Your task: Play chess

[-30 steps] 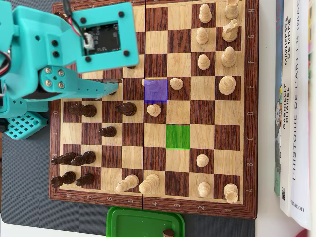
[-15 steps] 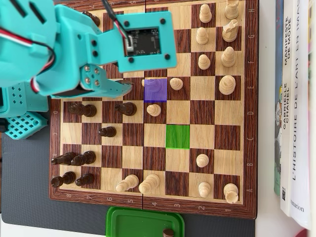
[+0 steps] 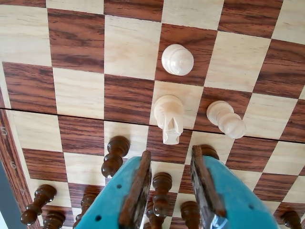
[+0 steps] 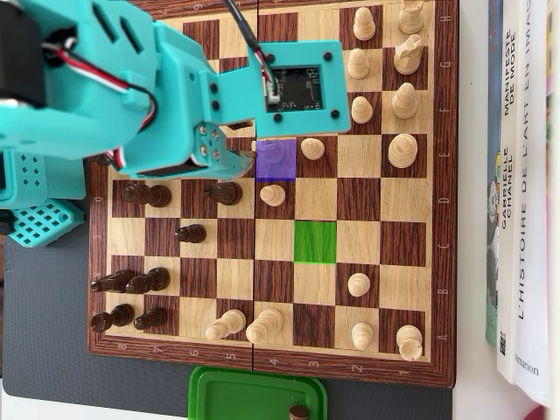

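Wooden chessboard [image 4: 442, 219] on a dark mat, books [image 4: 523, 192] stacked along the right edge in the overhead view, green plastic tub [image 4: 254, 394] at the bottom edge with what looks like a dark piece in it, probably a captured one.

Board squares show strong grain, reddish-brown against pale. Pieces are turned wood, rounded and glossy. Two squares carry colour overlays: a purple square [image 4: 278, 159] partly under the arm and a green square [image 4: 315, 241], empty. Likely source and target of a move, though that is my reading only.

Teal printed arm [image 4: 131, 79] reaches in from upper left. In the wrist view the gripper [image 3: 171, 160] hovers above the board, jaws narrowly parted and empty, inner faces lined with brown pads [image 3: 138, 191]. Just ahead of the tips stands a light knight [image 3: 168, 118]; a light pawn [image 3: 177, 59] lies beyond it, another light pawn [image 3: 228, 120] to its right. Dark pawns [image 3: 113, 155] cluster below the jaws.

Knight's carved head is irregular; a grip low on the stem looks safer
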### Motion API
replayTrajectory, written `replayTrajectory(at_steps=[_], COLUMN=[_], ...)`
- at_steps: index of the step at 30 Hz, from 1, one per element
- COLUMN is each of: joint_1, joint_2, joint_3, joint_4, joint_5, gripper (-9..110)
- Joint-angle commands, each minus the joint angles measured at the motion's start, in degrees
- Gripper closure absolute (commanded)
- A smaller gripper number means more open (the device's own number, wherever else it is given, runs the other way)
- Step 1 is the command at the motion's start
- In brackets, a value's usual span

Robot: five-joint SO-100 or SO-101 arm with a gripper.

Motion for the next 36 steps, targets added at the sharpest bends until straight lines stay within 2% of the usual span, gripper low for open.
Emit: replayTrajectory(at_steps=[1, 36], joint_1=[0.5, 1.5], joint_2=[-1.1, -7.9], joint_3=[-4.1, -6.8], joint_4=[-0.4, -0.4], joint_5=[-0.3, -0.4], gripper=[88, 88])
